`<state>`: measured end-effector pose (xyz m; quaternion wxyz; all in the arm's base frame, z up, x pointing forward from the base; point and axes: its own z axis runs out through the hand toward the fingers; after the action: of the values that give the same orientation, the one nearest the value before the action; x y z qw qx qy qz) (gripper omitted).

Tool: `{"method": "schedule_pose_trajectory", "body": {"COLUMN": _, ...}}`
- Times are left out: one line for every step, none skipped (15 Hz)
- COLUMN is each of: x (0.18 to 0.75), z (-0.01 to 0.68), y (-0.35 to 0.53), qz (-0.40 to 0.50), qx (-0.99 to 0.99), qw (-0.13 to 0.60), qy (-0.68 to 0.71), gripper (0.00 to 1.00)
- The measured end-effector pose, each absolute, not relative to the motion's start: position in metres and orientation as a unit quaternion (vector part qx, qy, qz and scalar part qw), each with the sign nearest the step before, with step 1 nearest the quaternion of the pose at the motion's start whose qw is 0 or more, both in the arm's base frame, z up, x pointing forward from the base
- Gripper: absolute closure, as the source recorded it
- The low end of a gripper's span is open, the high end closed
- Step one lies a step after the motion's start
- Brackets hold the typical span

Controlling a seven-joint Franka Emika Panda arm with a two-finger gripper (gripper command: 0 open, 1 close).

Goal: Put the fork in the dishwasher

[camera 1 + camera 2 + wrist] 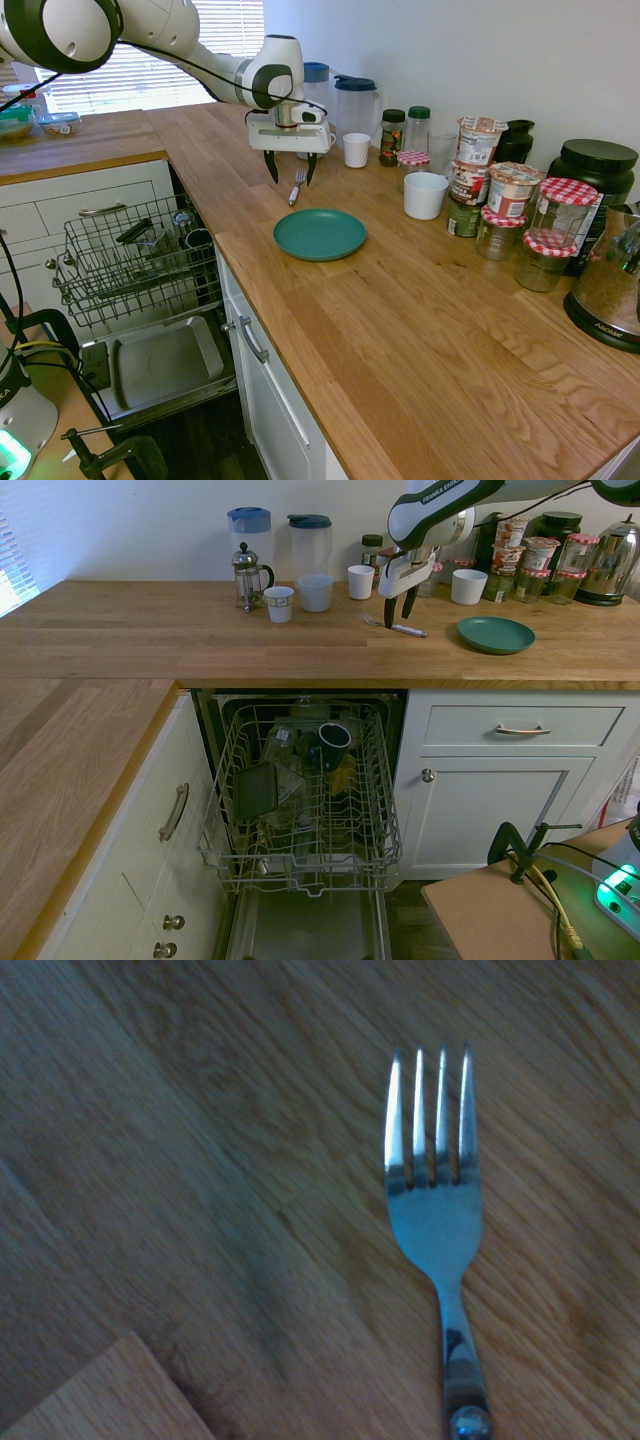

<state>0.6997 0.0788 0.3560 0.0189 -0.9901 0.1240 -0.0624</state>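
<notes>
Silver fork (435, 1230), four tines (wrist view only)

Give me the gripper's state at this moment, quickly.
Gripper: open, holding nothing; its dark fingers stand apart high above the slim silver metal fork, which lies on the light-brown wooden countertop.

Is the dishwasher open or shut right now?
Open: the dishwasher has its door lowered, showing the metal inner panel, and its wire rack is pulled out, with a dark cup in it.
</notes>
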Motion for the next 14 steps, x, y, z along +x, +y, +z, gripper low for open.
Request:
{"method": "schedule_pose_trajectory", "body": {"x": 0.702, "z": 0.353, "y": 0.077, "qz": -0.058, "qx": -0.990, "qw": 0.017, "qy": 0.125, "gripper": 0.00}}
{"method": "schedule_pose_trajectory", "body": {"x": 0.705, "z": 0.351, "y": 0.076, "qz": -0.055, "qx": -0.990, "qw": 0.016, "qy": 0.126, "gripper": 0.00}}
{"method": "schedule_pose_trajectory", "body": {"x": 0.707, "z": 0.349, "y": 0.075, "qz": -0.054, "qx": -0.990, "qw": 0.015, "qy": 0.127, "gripper": 0.00}}
{"method": "schedule_pose_trajectory", "body": {"x": 0.709, "z": 0.347, "y": 0.074, "qz": -0.051, "qx": -0.990, "qw": 0.014, "qy": 0.127, "gripper": 0.00}}
{"method": "schedule_pose_trajectory", "body": {"x": 0.710, "z": 0.346, "y": 0.073, "qz": -0.048, "qx": -0.991, "qw": 0.013, "qy": 0.128, "gripper": 1.00}}
{"method": "schedule_pose_trajectory", "body": {"x": 0.711, "z": 0.346, "y": 0.073, "qz": -0.046, "qx": -0.991, "qw": 0.013, "qy": 0.127, "gripper": 1.00}}
{"method": "schedule_pose_trajectory", "body": {"x": 0.712, "z": 0.345, "y": 0.074, "qz": -0.043, "qx": -0.991, "qw": 0.013, "qy": 0.127, "gripper": 1.00}}
{"method": "schedule_pose_trajectory", "body": {"x": 0.714, "z": 0.344, "y": 0.075, "qz": -0.042, "qx": -0.991, "qw": 0.012, "qy": 0.126, "gripper": 1.00}}
{"method": "schedule_pose_trajectory", "body": {"x": 0.714, "z": 0.343, "y": 0.078, "qz": -0.040, "qx": -0.991, "qw": 0.012, "qy": 0.124, "gripper": 1.00}}
{"method": "schedule_pose_trajectory", "body": {"x": 0.715, "z": 0.342, "y": 0.081, "qz": -0.038, "qx": -0.992, "qw": 0.012, "qy": 0.122, "gripper": 1.00}}
{"method": "schedule_pose_trajectory", "body": {"x": 0.715, "z": 0.340, "y": 0.085, "qz": -0.036, "qx": -0.992, "qw": 0.011, "qy": 0.119, "gripper": 1.00}}
{"method": "schedule_pose_trajectory", "body": {"x": 0.717, "z": 0.339, "y": 0.088, "qz": -0.037, "qx": -0.992, "qw": 0.010, "qy": 0.118, "gripper": 1.00}}
{"method": "schedule_pose_trajectory", "body": {"x": 0.718, "z": 0.339, "y": 0.090, "qz": -0.037, "qx": -0.992, "qw": 0.008, "qy": 0.119, "gripper": 1.00}}
{"method": "schedule_pose_trajectory", "body": {"x": 0.719, "z": 0.339, "y": 0.090, "qz": -0.037, "qx": -0.992, "qw": 0.007, "qy": 0.119, "gripper": 1.00}}
